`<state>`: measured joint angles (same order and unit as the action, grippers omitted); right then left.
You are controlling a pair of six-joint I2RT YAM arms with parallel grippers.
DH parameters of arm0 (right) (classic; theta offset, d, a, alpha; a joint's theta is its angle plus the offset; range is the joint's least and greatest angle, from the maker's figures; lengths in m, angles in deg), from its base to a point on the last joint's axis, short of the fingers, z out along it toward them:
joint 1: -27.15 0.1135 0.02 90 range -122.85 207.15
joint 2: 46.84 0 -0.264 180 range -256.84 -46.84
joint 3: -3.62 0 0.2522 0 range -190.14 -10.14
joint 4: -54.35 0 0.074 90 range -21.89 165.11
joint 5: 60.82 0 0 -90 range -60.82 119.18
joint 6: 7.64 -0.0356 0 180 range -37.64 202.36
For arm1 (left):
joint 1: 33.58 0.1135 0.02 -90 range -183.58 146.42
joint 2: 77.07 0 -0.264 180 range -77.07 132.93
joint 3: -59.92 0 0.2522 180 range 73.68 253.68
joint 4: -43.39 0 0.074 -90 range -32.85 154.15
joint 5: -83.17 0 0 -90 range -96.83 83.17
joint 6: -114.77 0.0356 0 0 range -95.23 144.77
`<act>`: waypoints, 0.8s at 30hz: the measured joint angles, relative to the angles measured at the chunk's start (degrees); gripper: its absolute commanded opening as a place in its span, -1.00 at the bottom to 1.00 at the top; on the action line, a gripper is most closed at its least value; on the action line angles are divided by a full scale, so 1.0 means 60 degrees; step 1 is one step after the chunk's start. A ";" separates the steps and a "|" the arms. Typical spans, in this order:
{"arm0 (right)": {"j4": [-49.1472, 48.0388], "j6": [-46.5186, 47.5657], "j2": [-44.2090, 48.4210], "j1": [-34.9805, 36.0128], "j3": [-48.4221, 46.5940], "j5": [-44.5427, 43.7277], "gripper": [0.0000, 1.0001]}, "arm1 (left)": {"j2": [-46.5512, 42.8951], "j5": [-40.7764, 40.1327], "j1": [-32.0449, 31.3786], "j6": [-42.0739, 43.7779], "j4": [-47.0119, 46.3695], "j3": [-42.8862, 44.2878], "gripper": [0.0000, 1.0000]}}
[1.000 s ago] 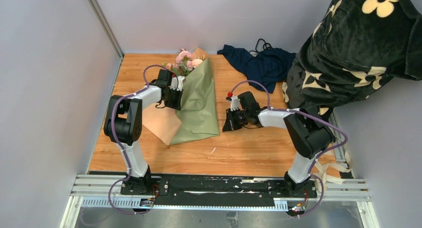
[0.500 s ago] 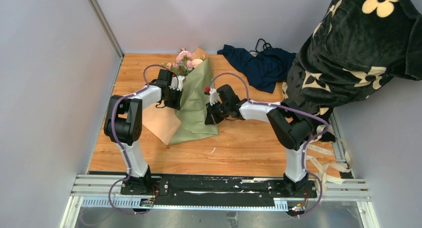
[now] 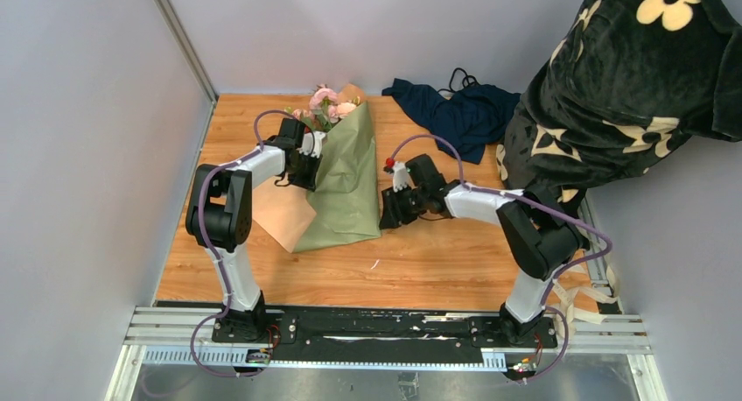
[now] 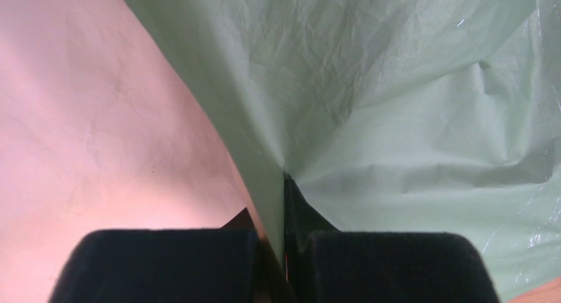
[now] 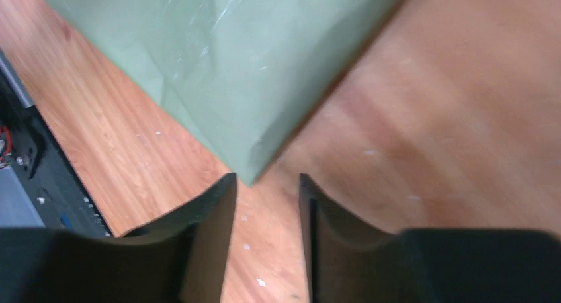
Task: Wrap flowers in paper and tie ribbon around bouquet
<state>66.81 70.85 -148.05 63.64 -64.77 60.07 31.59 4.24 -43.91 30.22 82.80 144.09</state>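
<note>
Left gripper (image 3: 311,166): jaws closed on a raised fold along the left side of the large thin paper sheet (image 3: 348,186), which is sage green on top with its tan kraft face showing toward the tabletop's left edge. The sheet lies left of centre on the wooden tabletop (image 3: 437,261), folded over the pale pink flowers on green stems (image 3: 325,106), whose heads poke out at the end nearest the far edge. Right gripper (image 3: 391,213): low over the wood just right of the sheet's near right corner, jaws partly apart with nothing between them; a dark navy cloth (image 3: 455,112) is bunched at the far edge, right of centre.
</note>
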 measured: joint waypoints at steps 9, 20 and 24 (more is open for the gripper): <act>-0.0342 -0.1151 -0.2171 -0.1749 -0.3027 0.0852 0.19 | -0.0011 -0.0109 0.0000 0.0029 -0.0098 -0.0040 -1.00; -0.2339 -0.3708 -0.4601 -0.2138 -0.4714 0.2539 -0.11 | -0.0015 -0.0193 0.0000 0.0055 -0.0186 -0.0058 -1.00; -0.3115 -0.4379 -0.4896 -0.2146 -0.4568 0.2769 -0.84 | -0.0015 -0.0219 0.0004 0.0062 -0.0193 -0.0058 -1.00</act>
<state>48.12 44.58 -177.43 50.77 -92.18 76.68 31.50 2.93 -43.89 30.60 81.64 143.74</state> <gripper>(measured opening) 0.316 0.006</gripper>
